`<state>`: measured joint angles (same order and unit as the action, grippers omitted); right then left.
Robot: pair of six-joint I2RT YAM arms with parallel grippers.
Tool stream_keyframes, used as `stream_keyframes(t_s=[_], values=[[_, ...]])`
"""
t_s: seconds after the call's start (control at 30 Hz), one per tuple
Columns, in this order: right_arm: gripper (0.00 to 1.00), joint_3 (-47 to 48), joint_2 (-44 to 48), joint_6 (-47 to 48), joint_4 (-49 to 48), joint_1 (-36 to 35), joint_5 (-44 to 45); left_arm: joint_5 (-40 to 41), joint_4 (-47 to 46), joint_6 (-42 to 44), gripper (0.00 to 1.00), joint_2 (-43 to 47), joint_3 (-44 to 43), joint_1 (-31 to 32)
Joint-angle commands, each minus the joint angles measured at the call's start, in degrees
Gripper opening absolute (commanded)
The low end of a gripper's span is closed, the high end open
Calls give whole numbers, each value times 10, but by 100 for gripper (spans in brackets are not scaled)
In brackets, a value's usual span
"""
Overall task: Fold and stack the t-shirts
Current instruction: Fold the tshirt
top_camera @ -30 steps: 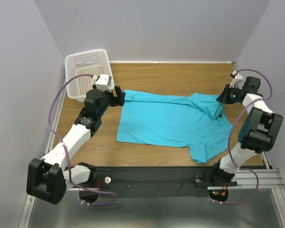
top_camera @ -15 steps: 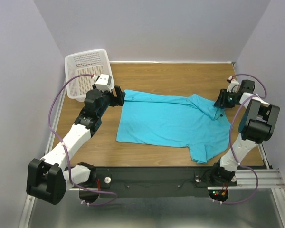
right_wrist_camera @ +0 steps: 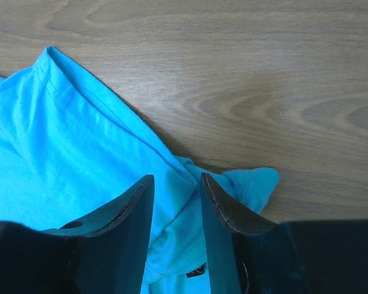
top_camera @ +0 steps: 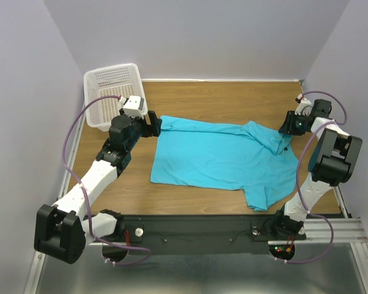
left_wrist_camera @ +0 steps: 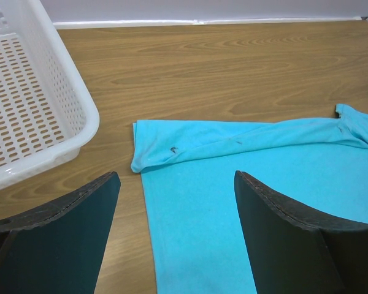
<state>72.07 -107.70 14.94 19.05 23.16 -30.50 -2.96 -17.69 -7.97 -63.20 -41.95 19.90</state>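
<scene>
The turquoise t-shirt (top_camera: 221, 156) lies spread on the wooden table, its right end bunched and folded over. My left gripper (top_camera: 156, 125) hovers over the shirt's far left corner, jaws wide open and empty; in the left wrist view (left_wrist_camera: 176, 174) the shirt's (left_wrist_camera: 264, 184) folded left edge lies between the fingers. My right gripper (top_camera: 288, 125) is at the shirt's far right end. In the right wrist view (right_wrist_camera: 176, 177) its jaws stand narrowly apart, straddling a bunched fold of the shirt (right_wrist_camera: 61, 141) near a small dark tag.
A white perforated basket (top_camera: 110, 67) stands at the back left, close to the left gripper; its rim also shows in the left wrist view (left_wrist_camera: 80, 104). Walls close the table on the left, back and right. Bare wood lies behind the shirt.
The right gripper dipped left toward the shirt's bunched end, then came back slightly right and away. The back edge of the shirt's far right end has shifted toward the front; the left arm has not visibly moved.
</scene>
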Motion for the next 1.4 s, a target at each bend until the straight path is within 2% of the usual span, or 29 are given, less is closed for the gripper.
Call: stream_keyframes(t_s=[0.0, 0.27, 0.57, 0.63, 0.73, 0.9, 1.17, 1.37], values=[[42, 18, -4, -11, -9, -4, -11, -5, -26, 1, 87, 19, 6, 2], [42, 20, -8, -13, -8, -4, 17, -5, -26, 0, 87, 19, 5, 2], [37, 8, -16, -18, -8, -4, -5, -5, -27, 0, 87, 19, 6, 1], [31, 8, -11, -17, -9, -4, -9, -5, -26, -1, 87, 20, 6, 2], [10, 11, -2, -11, -9, -5, -11, -5, -26, -1, 87, 20, 6, 2], [1, 8, 28, 5, -9, -5, -18, -6, -27, -2, 87, 19, 6, 2], [1, -54, 155, 61, -8, -4, -92, -3, -26, 1, 87, 24, 6, 2], [1, -130, 215, 123, 5, -4, -100, -5, -26, 1, 87, 25, 6, 1]])
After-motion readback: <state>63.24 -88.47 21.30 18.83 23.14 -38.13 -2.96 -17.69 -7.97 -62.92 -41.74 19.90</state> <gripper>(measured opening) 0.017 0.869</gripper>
